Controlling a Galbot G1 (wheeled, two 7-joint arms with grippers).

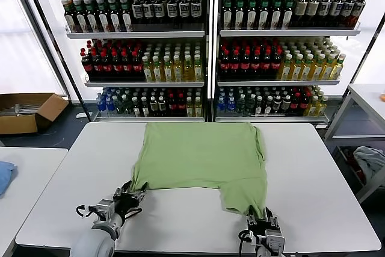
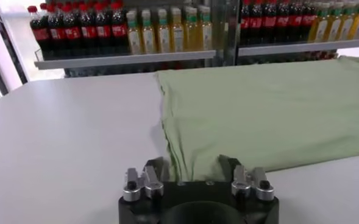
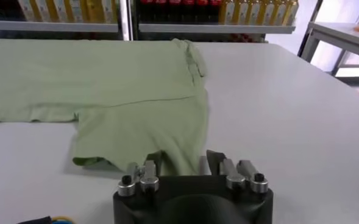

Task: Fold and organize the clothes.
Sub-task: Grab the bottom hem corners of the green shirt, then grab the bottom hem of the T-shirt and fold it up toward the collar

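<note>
A light green short-sleeved shirt (image 1: pixel 201 161) lies spread flat on the white table (image 1: pixel 319 179), plain face up. One lower part hangs further toward the near edge on the right. My left gripper (image 1: pixel 133 195) is at the shirt's near left corner. In the left wrist view it (image 2: pixel 192 165) stands open, and the creased hem of the shirt (image 2: pixel 270 109) lies between its fingers. My right gripper (image 1: pixel 260 216) is at the near right corner. In the right wrist view it (image 3: pixel 183 159) is open astride the tip of the shirt (image 3: pixel 106 91), with a gap beside one finger.
Open shelves of bottles (image 1: pixel 210 46) stand behind the table. A cardboard box (image 1: pixel 27 111) sits on the floor at the far left. A blue cloth (image 1: pixel 5 176) lies on the left side table. A pale cloth bundle (image 1: pixel 370 161) rests under the right side table.
</note>
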